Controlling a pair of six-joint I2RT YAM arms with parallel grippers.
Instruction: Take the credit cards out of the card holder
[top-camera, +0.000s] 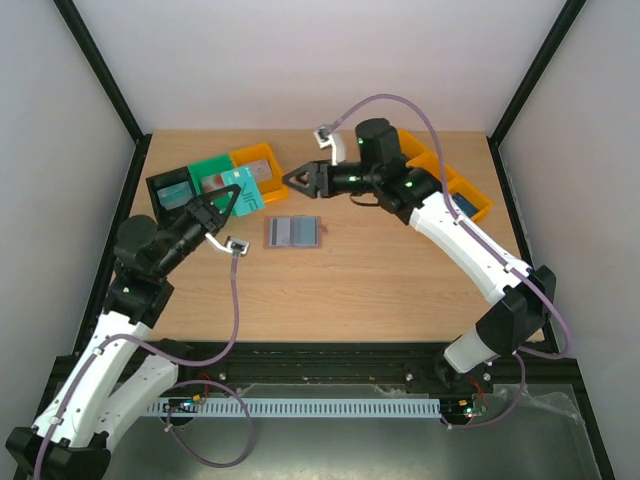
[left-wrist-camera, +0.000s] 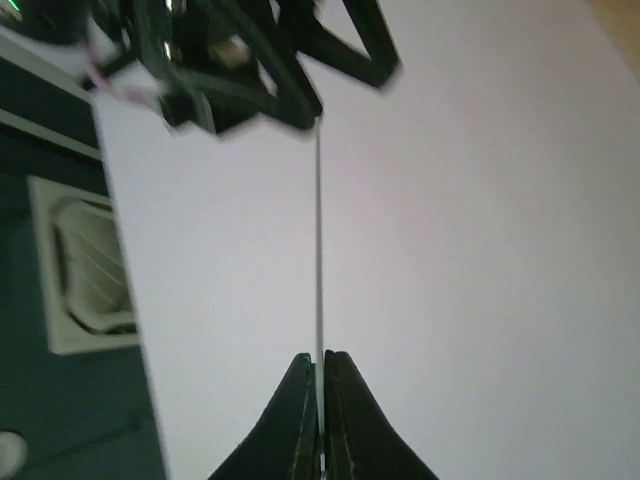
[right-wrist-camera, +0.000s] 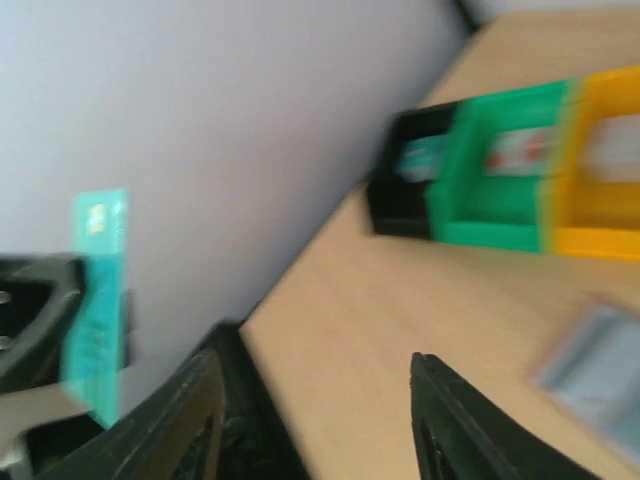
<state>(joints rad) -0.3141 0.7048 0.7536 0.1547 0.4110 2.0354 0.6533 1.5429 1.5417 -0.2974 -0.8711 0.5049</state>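
Gripping a teal credit card (top-camera: 250, 190) by the middle of one long side, the left end effector (top-camera: 236, 197) has its fingers pressed together on the thin edge and holds the card in the air above the table (top-camera: 380, 290). The left wrist view shows the card edge-on, a fine line running straight out from between the closed fingers. Its other long side faces away from the left arm toward the right end effector (top-camera: 289, 180), which sits near the card's far side. The right end effector's fingers stand apart and hold nothing. In the blurred right wrist view the card lies off to one side of the gap between them, not inside it.

The card holder (top-camera: 293, 232) lies open and flat on the table, inner panels facing up. It is a little nearer the arm bases than both end effectors and is touched by neither. Whether more cards sit in it cannot be made out.

A black bin (top-camera: 160, 185), a green bin (top-camera: 210, 165) and an orange bin (top-camera: 250, 155) stand in a row just behind and to the left of the held card. The left arm is much the nearer to them, so setting the card down probably falls to it: a short move back and leftward. The free right end effector is the closer one to the card holder.
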